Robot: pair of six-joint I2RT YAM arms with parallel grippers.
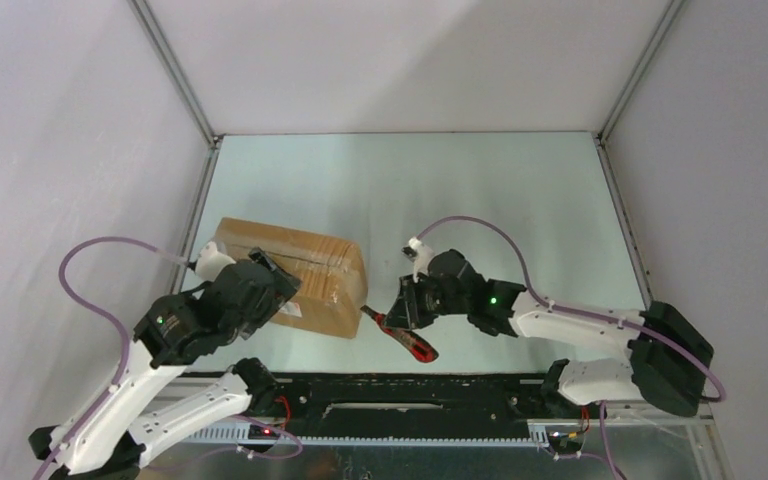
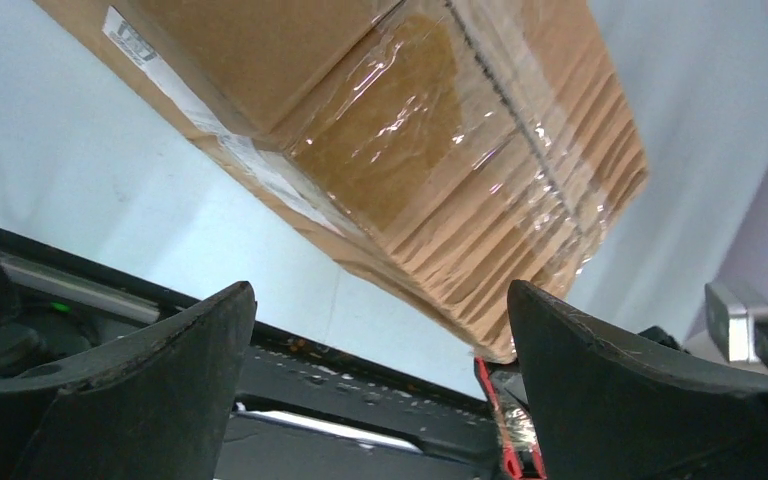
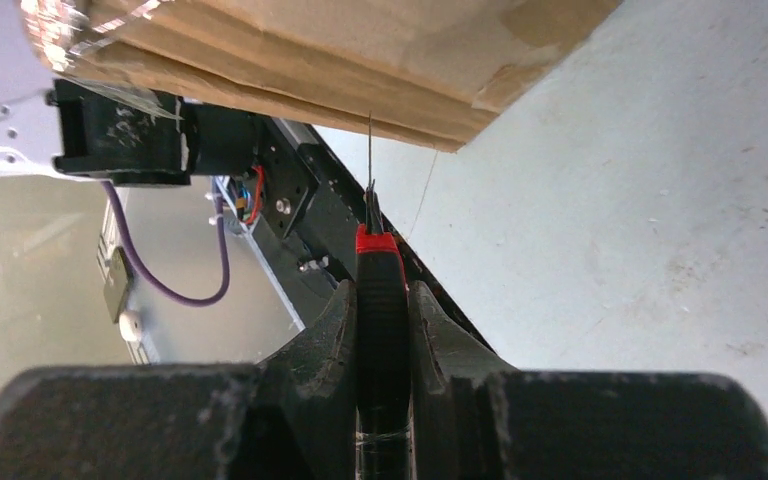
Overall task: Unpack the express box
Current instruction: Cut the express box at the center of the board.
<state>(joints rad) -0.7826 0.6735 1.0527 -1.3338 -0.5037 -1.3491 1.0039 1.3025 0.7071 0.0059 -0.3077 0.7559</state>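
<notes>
The express box [image 1: 295, 275] is a brown corrugated carton, oblong, lying flat on the pale table [image 1: 480, 190], left of centre and skewed to its edges; its flaps are shut; glossy clear tape [image 2: 430, 120] runs along the top seam and over 1 end; a white printed label [image 2: 128, 36] sits on the near long side.

**A:** How is the left arm [image 1: 150, 380] set?

**B:** It reaches forward from its base with the elbow bent and the wrist turned in toward the middle. The left hand [image 1: 278, 278] has both fingers spread wide and grips nothing.

**A:** And the right arm [image 1: 570, 325]?

**B:** It lies low, stretched across toward the left arm. The right hand [image 1: 400, 305] is clamped tight on a red-handled knife [image 1: 415, 345], and the thin blade sticks out past the fingertips.
</notes>
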